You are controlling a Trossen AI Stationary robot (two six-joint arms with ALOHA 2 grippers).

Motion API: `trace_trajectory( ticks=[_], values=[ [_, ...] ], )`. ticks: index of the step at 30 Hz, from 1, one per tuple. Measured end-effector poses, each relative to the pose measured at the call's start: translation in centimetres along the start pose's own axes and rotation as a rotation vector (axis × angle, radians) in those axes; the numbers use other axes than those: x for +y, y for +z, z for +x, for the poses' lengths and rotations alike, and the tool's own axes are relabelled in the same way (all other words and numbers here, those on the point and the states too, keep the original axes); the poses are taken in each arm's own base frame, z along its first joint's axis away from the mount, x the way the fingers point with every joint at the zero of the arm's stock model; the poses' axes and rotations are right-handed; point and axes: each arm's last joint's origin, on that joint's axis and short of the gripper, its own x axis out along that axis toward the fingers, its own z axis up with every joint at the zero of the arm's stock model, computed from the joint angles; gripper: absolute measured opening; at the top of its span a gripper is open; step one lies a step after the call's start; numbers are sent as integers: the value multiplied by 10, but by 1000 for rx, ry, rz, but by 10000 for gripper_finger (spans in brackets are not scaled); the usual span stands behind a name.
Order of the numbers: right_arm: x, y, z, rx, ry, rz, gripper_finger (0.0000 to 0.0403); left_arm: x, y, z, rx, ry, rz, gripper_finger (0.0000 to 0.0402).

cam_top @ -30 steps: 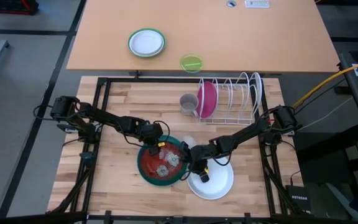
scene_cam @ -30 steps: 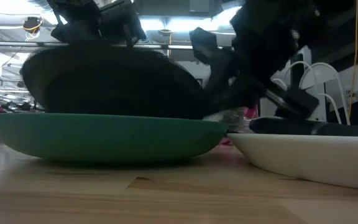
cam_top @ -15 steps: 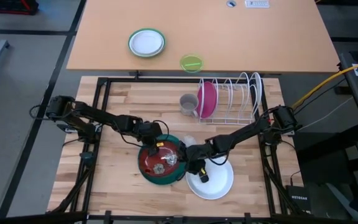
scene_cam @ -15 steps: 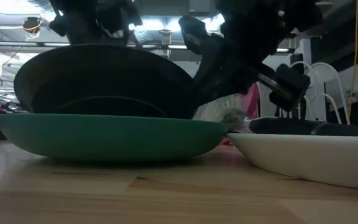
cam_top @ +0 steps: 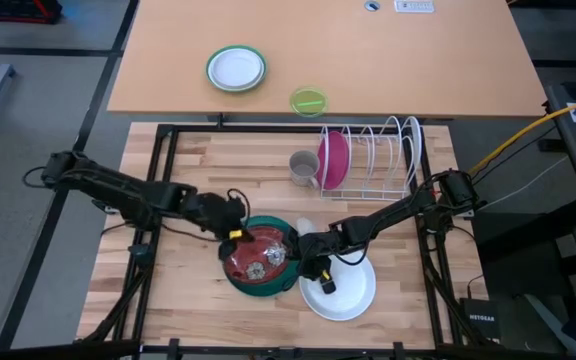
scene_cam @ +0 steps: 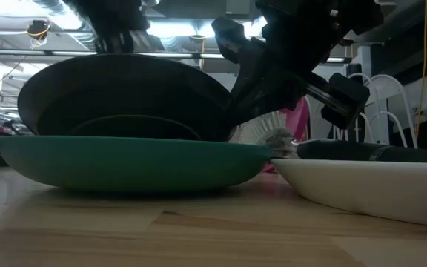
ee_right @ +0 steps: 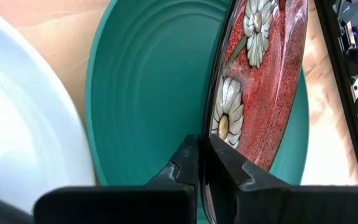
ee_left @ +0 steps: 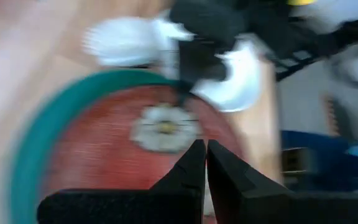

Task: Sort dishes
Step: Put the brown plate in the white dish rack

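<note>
Overhead view: red plate (cam_top: 254,257) lies tilted in the teal plate (cam_top: 260,284), white plate (cam_top: 346,290) just beside the teal one, pink plate (cam_top: 332,158) upright in the rack (cam_top: 383,160) beyond it. Left tool (cam_top: 234,232) is raised clear above the red plate; right tool (cam_top: 305,268) pinches its rim.

Low view: red plate (scene_cam: 124,96) leans up out of the teal plate (scene_cam: 132,163) on the tabletop (scene_cam: 199,237).

Left wrist view: left tool (ee_left: 205,163), fingers together and empty, is over the red plate (ee_left: 123,155).

Right wrist view: right tool (ee_right: 204,158) clamps the red plate's (ee_right: 260,81) edge above the teal plate (ee_right: 148,87).
</note>
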Motion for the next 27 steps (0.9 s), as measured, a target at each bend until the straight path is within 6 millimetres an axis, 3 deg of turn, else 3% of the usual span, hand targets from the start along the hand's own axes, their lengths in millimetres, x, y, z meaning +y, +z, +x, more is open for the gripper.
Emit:
trace_trajectory(
  ticks=[6,13,18,27],
  values=[
    [0,0,0,5,7,0,17,-36,-18,0,10,-147,8,22],
    [1,-1,-1,8,11,16,17,-49,-33,-1,-51,-56,47,115],
    [1,-1,-1,7,11,45,17,-58,-49,10,0,-47,257,168],
    [1,0,-1,1,15,116,17,-61,-80,40,63,80,479,166]
  ],
)
